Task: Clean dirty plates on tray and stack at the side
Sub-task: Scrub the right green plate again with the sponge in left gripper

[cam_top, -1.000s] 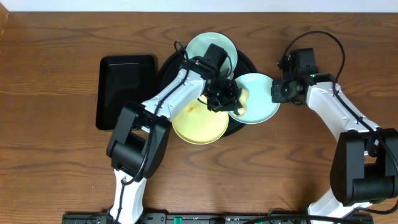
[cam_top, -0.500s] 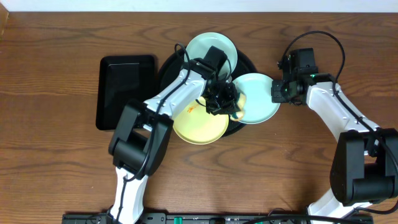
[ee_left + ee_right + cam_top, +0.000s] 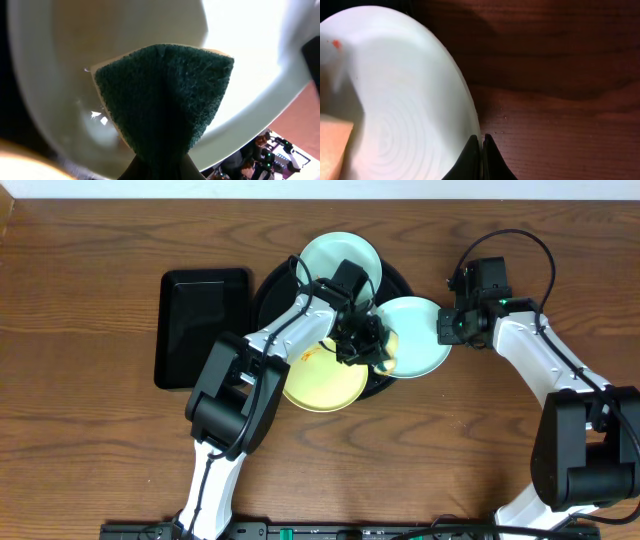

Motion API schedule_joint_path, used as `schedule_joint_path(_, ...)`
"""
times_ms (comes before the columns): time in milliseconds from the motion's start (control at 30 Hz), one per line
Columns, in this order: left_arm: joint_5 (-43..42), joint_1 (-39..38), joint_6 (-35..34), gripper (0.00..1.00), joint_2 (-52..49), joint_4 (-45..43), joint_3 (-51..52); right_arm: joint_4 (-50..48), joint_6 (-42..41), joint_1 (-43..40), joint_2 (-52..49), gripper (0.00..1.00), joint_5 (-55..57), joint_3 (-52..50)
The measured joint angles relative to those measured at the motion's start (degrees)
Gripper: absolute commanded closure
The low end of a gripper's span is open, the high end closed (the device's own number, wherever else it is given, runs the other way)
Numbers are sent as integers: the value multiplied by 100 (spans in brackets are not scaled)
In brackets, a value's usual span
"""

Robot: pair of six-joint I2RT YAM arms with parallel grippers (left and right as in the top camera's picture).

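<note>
Where the brown wood-grain table [image 3: 80, 430] spreads under both arms, the round tray [image 3: 264, 288] sits near its middle, glossy black with a raised rim, and a smaller rectangular tray [image 3: 205, 325], also black with rounded corners, lies just beside it on the left. All three plates are small, round and smooth, and they crowd the round tray. The far mint plate [image 3: 322, 252] lies flat on the tray's back part. The yellow plate [image 3: 320, 385] hangs over the tray's front rim onto the table and carries a small orange smear near its upper edge. The near mint plate [image 3: 420, 345] juts over the tray's right rim, and the right wrist view shows faint concentric rings in its glaze and one tiny orange-red speck. A sponge [image 3: 165, 100], coarse dark green scouring fibre over a thin pale yellow backing, is folded into a wedge and pressed against the pale inside of that plate. The left gripper [image 3: 362, 340] pinches the sponge at its narrow lower end. The right gripper [image 3: 481, 150] has its dark fingers pressed together right at the near mint plate's right edge, and whether the thin rim is caught between them cannot be told
</note>
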State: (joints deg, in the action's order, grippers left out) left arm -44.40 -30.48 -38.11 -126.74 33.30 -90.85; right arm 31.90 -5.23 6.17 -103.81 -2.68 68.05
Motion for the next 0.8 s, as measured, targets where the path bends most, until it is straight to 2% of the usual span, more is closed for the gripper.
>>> schedule_joint_path(433, 13, 103, -240, 93, -35, -415, 0, 7, 0, 2, 0, 99, -11, 0)
schedule_joint_path(800, 442, 90, -240, 92, -42, -529, 0, 11, -2, 2, 0, 99, -26, 0)
